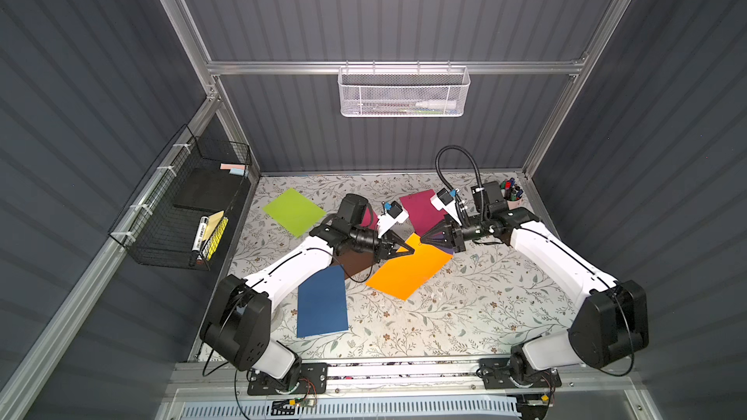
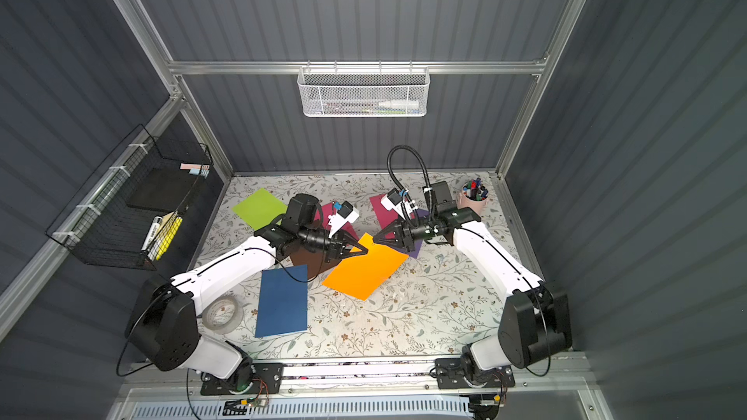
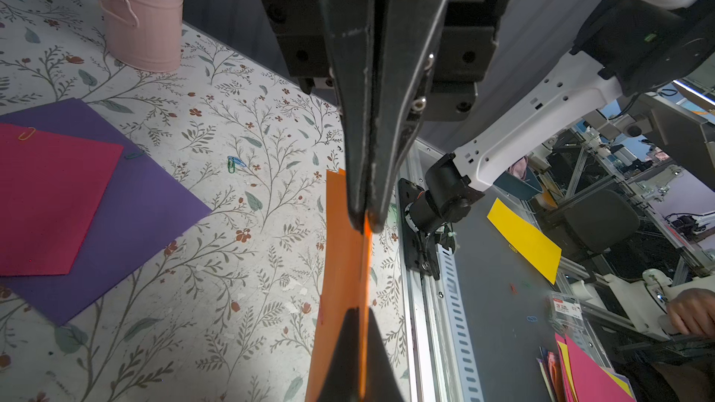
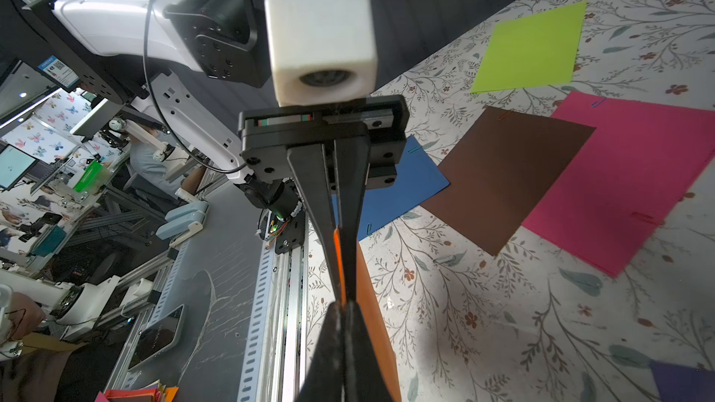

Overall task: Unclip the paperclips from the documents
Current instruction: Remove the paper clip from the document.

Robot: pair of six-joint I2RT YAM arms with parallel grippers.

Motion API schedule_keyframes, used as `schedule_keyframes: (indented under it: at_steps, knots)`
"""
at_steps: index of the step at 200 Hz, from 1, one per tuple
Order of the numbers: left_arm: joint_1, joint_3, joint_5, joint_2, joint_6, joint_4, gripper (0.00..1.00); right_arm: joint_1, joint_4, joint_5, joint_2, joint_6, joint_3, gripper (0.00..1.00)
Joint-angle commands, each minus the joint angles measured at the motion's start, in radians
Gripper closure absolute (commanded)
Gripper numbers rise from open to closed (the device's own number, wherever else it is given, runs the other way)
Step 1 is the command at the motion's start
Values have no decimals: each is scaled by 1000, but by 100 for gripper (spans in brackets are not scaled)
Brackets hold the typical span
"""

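Where the two arms meet over the middle of the floral-patterned table (image 1: 485, 309), the black-fingered left gripper (image 1: 410, 251) and right gripper (image 1: 421, 241) stand tip to tip at one raised corner of the flat orange paper sheet (image 1: 408, 272). Left gripper: fingers pressed together, with the orange edge pinched between them. Right gripper: fingers likewise closed, with a strip of the same orange edge showing between the tips. Whether a wire clip lies inside either grip cannot be told. The rest of the orange paper sheet is held up off the table, between a purple paper sheet (image 3: 127, 206) and a dark brown paper sheet (image 4: 503, 175). A magenta paper sheet (image 3: 50, 199) lies on the purple one and carries a small yellow wire paperclip (image 3: 26, 134) at its corner. A green paperclip (image 3: 133, 155) sits at the purple sheet's edge. Two loose paperclips (image 3: 234, 164), blue and green, lie on the bare table near the purple sheet. A second pink paper sheet (image 4: 626, 179), with a blue paperclip (image 4: 597, 102) on its edge, adjoins the brown sheet. A navy blue paper sheet (image 1: 322, 303) lies near the left arm, and a lime-green paper sheet (image 1: 293, 212) lies apart at the far left. A pink metal bucket (image 3: 143, 25) of marker pens stands at the far right corner.
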State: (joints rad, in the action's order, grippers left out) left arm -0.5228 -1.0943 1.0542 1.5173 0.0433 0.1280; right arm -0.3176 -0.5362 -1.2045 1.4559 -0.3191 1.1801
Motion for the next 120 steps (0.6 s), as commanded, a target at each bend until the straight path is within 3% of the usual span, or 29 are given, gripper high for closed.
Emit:
schedule_keyframes:
  at_steps: [1,120]
  knots:
    - [-4,11,-27,20,21,42,100,21,-2,-22,-34,-24,1,96]
    - [-5,9,-59,40,17,48,100,44,11,-9,-42,-8,0,95]
